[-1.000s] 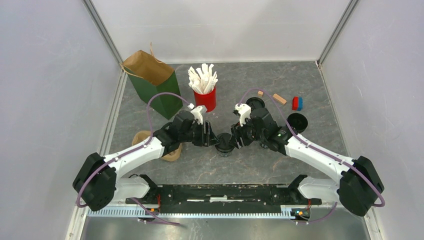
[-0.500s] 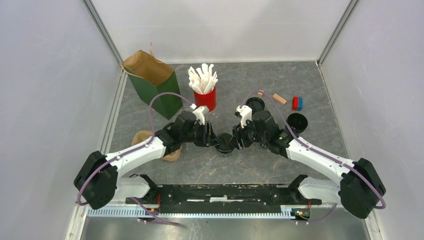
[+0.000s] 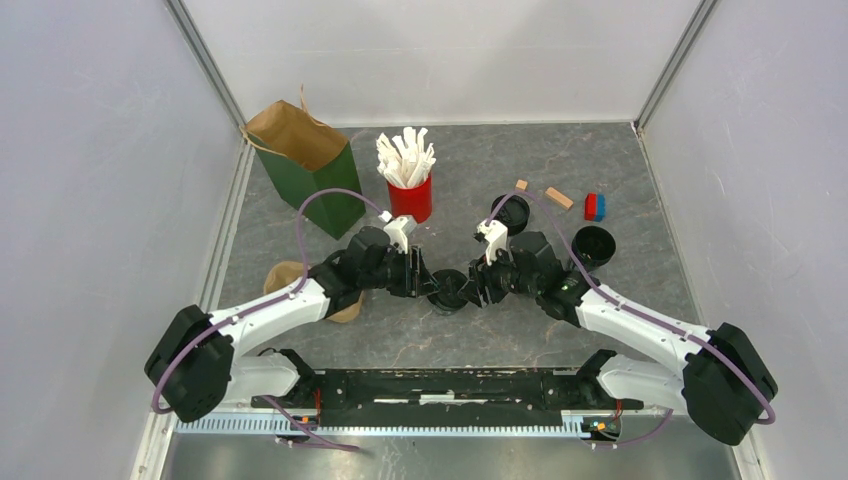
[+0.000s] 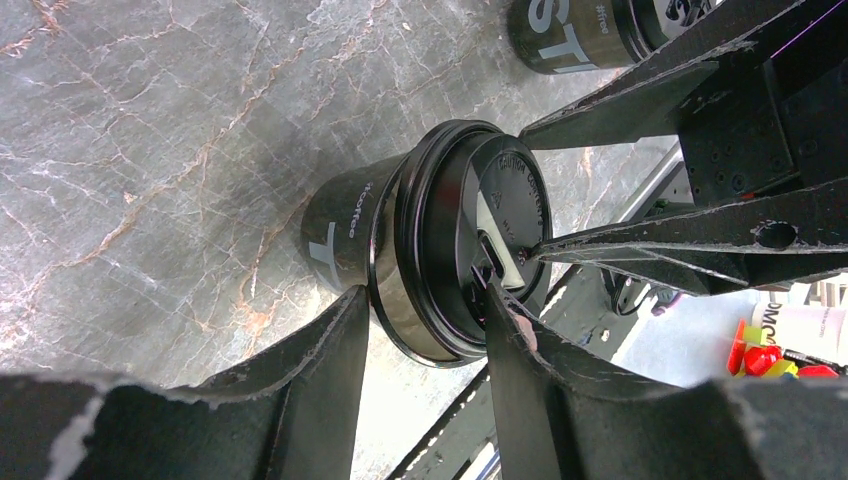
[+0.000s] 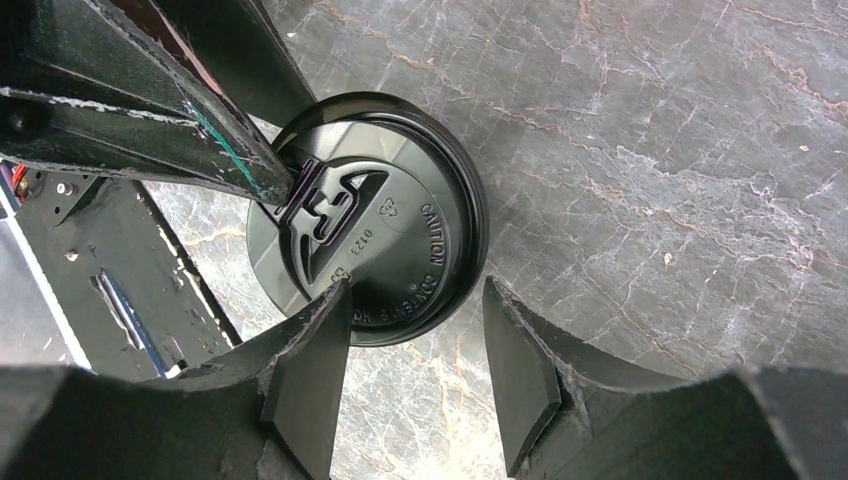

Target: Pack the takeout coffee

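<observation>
One takeout coffee [image 3: 447,290], upright at centre frame on the tabletop [image 3: 460,170], between left end effector [image 4: 428,305] and right end effector [image 5: 415,295], both about half open; seat its lid [image 5: 400,220] evenly before you lift.

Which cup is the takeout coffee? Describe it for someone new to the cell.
From the red cup of white sticks, come toward the arms: the left gripper and right gripper meet at one short black cup. It wears a flat black lid; of the two black cups to the right, only the far-right one stands open.
</observation>
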Robot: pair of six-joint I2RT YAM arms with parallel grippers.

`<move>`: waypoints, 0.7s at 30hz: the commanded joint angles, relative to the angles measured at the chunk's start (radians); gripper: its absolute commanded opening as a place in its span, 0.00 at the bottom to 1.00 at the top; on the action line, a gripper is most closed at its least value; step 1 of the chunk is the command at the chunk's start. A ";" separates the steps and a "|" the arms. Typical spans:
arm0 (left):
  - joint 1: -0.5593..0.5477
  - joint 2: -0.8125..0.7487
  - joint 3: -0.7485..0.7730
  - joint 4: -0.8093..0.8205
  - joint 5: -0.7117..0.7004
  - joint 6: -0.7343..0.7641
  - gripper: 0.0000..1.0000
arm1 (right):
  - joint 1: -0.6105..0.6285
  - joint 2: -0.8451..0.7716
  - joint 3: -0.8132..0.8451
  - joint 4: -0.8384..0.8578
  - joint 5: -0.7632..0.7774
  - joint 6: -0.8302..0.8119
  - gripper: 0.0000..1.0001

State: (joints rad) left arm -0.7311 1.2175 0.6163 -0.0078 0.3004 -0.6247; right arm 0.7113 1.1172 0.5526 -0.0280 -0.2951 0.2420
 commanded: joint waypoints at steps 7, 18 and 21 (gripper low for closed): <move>-0.005 -0.016 0.015 0.002 0.030 0.028 0.61 | -0.003 0.006 0.071 -0.050 -0.008 -0.025 0.53; -0.005 -0.018 0.043 -0.027 0.021 0.066 0.70 | -0.003 0.034 0.116 -0.034 -0.022 0.000 0.52; -0.005 -0.021 0.046 -0.026 0.023 0.074 0.70 | -0.003 0.044 0.129 -0.035 -0.020 0.006 0.51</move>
State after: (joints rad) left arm -0.7311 1.2144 0.6224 -0.0341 0.3183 -0.6048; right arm 0.7113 1.1507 0.6235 -0.0769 -0.3115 0.2394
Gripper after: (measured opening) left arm 0.700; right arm 0.515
